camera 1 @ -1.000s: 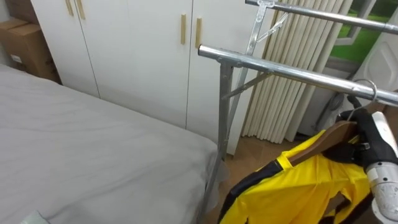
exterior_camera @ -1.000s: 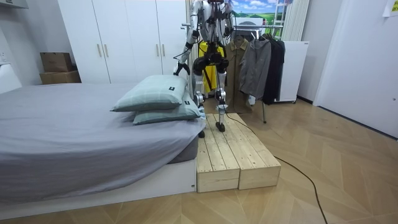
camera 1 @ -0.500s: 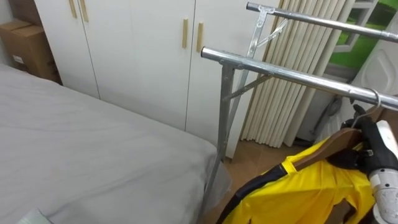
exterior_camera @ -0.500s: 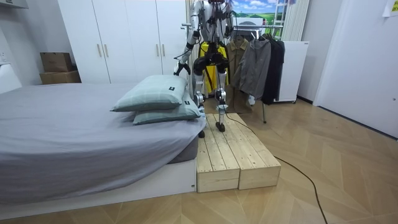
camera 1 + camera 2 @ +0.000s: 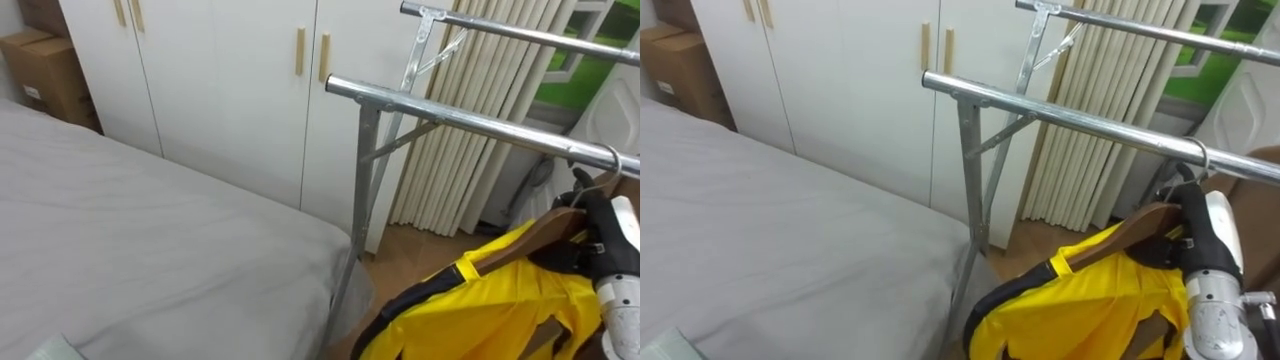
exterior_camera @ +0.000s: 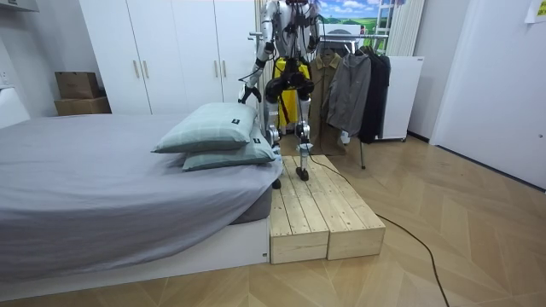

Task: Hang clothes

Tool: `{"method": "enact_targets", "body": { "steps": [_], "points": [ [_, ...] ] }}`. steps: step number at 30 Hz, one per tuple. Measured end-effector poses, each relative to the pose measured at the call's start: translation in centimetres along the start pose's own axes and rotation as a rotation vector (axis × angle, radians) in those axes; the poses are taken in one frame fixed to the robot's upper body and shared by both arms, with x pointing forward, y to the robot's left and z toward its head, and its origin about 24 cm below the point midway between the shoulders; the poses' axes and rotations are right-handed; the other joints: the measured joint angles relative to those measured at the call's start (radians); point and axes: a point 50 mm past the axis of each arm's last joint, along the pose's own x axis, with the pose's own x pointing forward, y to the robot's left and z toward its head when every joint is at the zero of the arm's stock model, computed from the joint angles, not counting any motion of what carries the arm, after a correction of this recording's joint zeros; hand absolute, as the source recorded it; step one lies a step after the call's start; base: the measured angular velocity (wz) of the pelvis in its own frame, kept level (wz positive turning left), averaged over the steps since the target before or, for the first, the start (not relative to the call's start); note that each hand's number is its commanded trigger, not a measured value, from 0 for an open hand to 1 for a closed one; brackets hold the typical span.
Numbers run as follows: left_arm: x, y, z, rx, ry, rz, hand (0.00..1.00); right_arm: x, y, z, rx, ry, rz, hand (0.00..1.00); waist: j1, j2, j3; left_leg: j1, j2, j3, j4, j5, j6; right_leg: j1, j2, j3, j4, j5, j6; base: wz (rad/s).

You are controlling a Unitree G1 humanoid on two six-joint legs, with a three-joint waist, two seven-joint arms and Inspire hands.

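The grey bed (image 5: pixel 150 250) spreads out well to the left of the right robot hand (image 5: pixel 598 238) and lower. The white wardrobe (image 5: pixel 220 90), with its pale wooden handles, stands beyond the bed, up and to the hand's left. In the room view the robot stands on a wooden platform (image 6: pixel 316 213) at the bed's end, facing the clothes rack (image 5: pixel 450 115).

The rack's near rail runs across from upper left and passes just above the hand, with cream curtains (image 5: pixel 490 170) behind it. The yellow jacket (image 5: pixel 480 310), trimmed in black, hangs below and to the left of the hand on a wooden hanger (image 5: pixel 525 235). The hanger's long axis slopes down and leftward from the hand. The fingers of the right robot hand are curled round the top of the hanger, just under its metal hook (image 5: pixel 607 160).

That hook rises straight above the hand and its curve meets the rail. It looks to be looped over, though I cannot tell whether the rail bears the weight yet, and the next move depends on that.

The left robot hand (image 6: pixel 246 96) hangs at the robot's side, well apart from the jacket, and it is fully open.

A cardboard box (image 5: pixel 45 70) far to the left carries a pale label too small to read.
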Motion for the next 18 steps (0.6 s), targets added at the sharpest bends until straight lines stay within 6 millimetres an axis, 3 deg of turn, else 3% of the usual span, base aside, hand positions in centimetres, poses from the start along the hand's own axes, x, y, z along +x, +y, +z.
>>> {"method": "enact_targets", "body": {
  "steps": [18],
  "points": [
    [0.00,-0.07,0.02,0.004,-0.001,-0.004,0.00,-0.04,0.02,-0.42,0.019,0.038,0.008,0.00,0.010,0.002,-0.0056,0.000,0.000,0.001,0.000,0.000,0.000,0.001,0.000,-0.003,0.000,0.000,0.000,0.00]
  ]
}}
